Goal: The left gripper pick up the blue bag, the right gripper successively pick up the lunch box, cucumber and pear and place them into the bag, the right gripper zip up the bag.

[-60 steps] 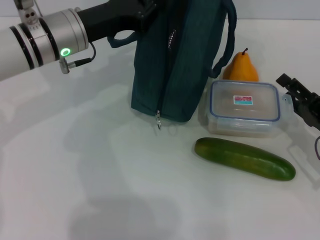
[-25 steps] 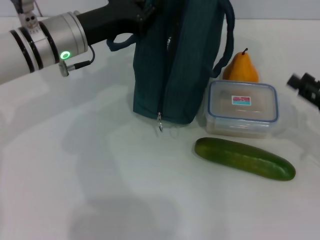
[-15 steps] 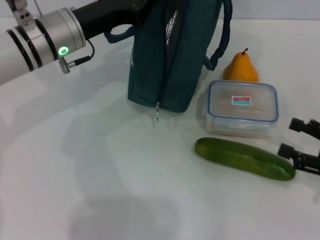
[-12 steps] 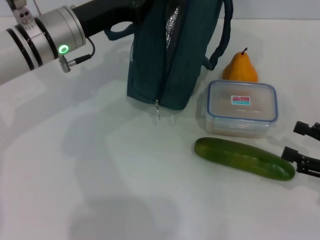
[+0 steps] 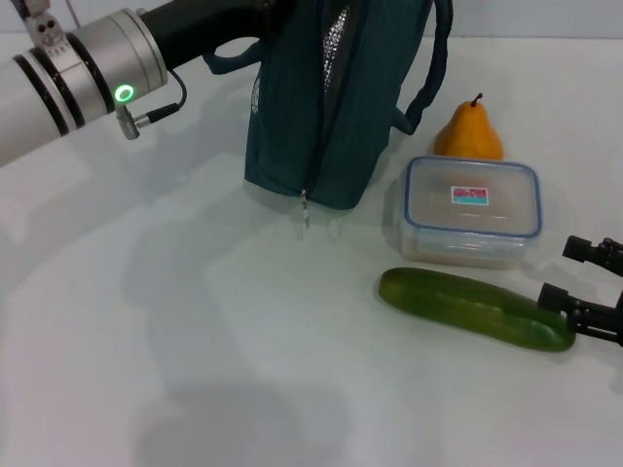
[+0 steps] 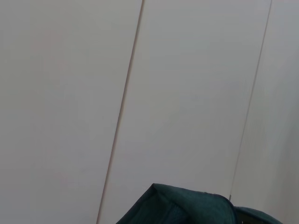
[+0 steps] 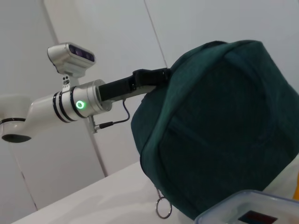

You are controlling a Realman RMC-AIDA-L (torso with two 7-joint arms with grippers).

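Note:
The blue bag [image 5: 336,107] stands upright at the back of the table, its zip parted near the top over silvery lining. My left gripper [image 5: 255,12] is shut on the bag's top edge, as the right wrist view also shows with the left gripper [image 7: 156,77] against the blue bag [image 7: 224,140]. To the bag's right sit the pear [image 5: 468,133], the lunch box [image 5: 472,209] in front of it, and the cucumber [image 5: 474,309] nearest me. My right gripper [image 5: 567,272] is open at the cucumber's right end, holding nothing.
The zip's ring pull [image 5: 305,209] hangs at the bag's lower front, near the table [image 5: 195,341]. A rope handle [image 5: 431,78] loops down the bag's right side toward the pear. The left wrist view shows only the bag's top [image 6: 187,205] against a white wall.
My right gripper came from beside the lunch box down to the cucumber's right end. The bag, held by my left gripper, shifted slightly left and back.

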